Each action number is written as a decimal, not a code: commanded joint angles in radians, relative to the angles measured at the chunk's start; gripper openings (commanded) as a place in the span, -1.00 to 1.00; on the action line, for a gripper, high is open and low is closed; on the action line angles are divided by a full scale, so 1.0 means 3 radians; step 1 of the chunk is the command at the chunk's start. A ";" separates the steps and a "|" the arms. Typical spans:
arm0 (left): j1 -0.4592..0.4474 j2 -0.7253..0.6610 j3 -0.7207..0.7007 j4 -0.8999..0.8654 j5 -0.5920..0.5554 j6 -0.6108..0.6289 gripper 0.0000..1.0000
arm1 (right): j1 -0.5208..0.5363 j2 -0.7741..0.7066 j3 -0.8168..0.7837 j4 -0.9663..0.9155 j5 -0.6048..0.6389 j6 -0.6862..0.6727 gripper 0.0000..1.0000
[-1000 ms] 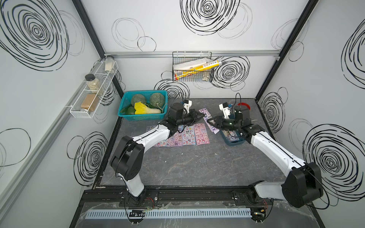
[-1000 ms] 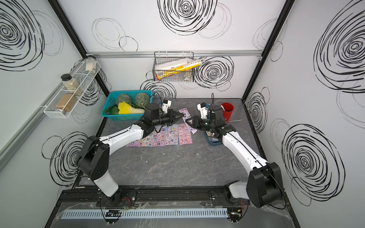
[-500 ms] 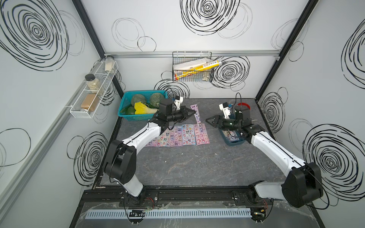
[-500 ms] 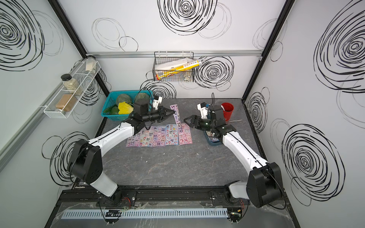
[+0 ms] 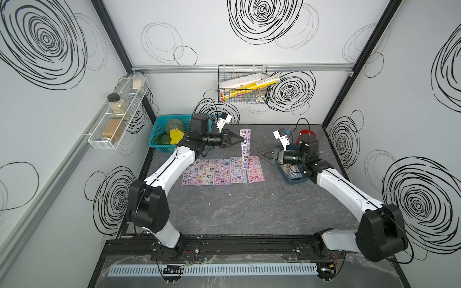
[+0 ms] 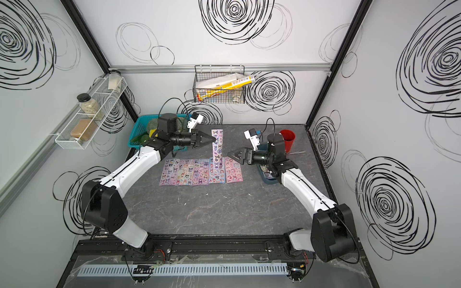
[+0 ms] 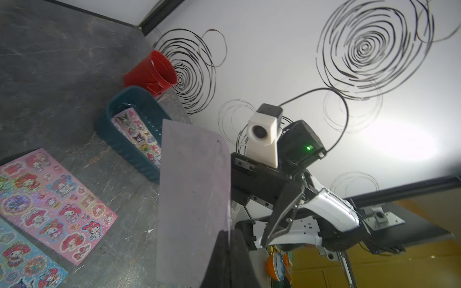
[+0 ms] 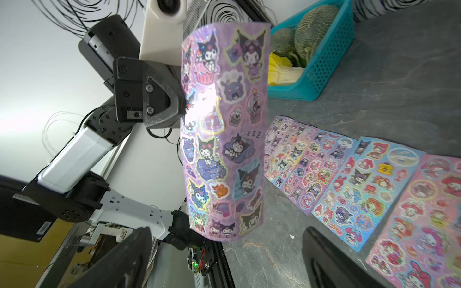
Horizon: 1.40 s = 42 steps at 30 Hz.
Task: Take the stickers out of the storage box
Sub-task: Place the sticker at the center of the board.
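Observation:
A lilac sticker sheet (image 5: 245, 145) hangs upright above the table, pinched at one edge by my shut left gripper (image 5: 241, 141). Its printed side shows in the right wrist view (image 8: 224, 129), its plain back in the left wrist view (image 7: 194, 179). Several more stickers (image 5: 219, 172) lie side by side on the table below it. My right gripper (image 5: 260, 154) stands open and empty, a little to the right of the hanging sheet, fingers (image 8: 331, 261) wide apart. The dark teal storage box (image 7: 129, 152) sits under the right arm, with stickers (image 7: 139, 134) inside.
A bright-blue lattice basket (image 5: 159, 147) with vegetables stands at the back left, behind the left arm. A red cup (image 6: 288, 139) stands at the back right beside the box. A wire basket (image 5: 242, 87) and a wire shelf (image 5: 117, 122) hang on the walls.
My right gripper has opened and let go of the lilac sheet. The left gripper has carried the sheet leftward, away from the right gripper, and it now hangs upright.

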State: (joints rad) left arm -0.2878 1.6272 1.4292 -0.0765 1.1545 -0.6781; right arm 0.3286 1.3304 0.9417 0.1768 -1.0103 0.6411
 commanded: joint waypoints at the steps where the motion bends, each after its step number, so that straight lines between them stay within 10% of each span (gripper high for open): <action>1: -0.0001 -0.0004 0.0180 -0.0243 0.0440 0.0317 -1.00 | 0.0000 0.0072 0.0032 0.0351 -0.0401 0.0014 0.96; 19: -0.0283 0.0111 0.0563 -0.0621 0.0804 0.0583 -1.00 | 0.0259 0.0275 0.0220 0.1021 -0.0790 0.0231 0.99; 42: 0.0043 0.0182 0.0366 -0.0754 0.0509 0.0626 -1.00 | 0.0260 0.0070 0.0380 0.0063 -0.0736 -0.0422 0.78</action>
State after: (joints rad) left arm -0.2794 1.6836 1.5543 -0.2981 1.3109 -0.5255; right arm 0.4026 1.3716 1.0382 0.2142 -1.2453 0.5312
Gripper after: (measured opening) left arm 0.054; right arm 0.895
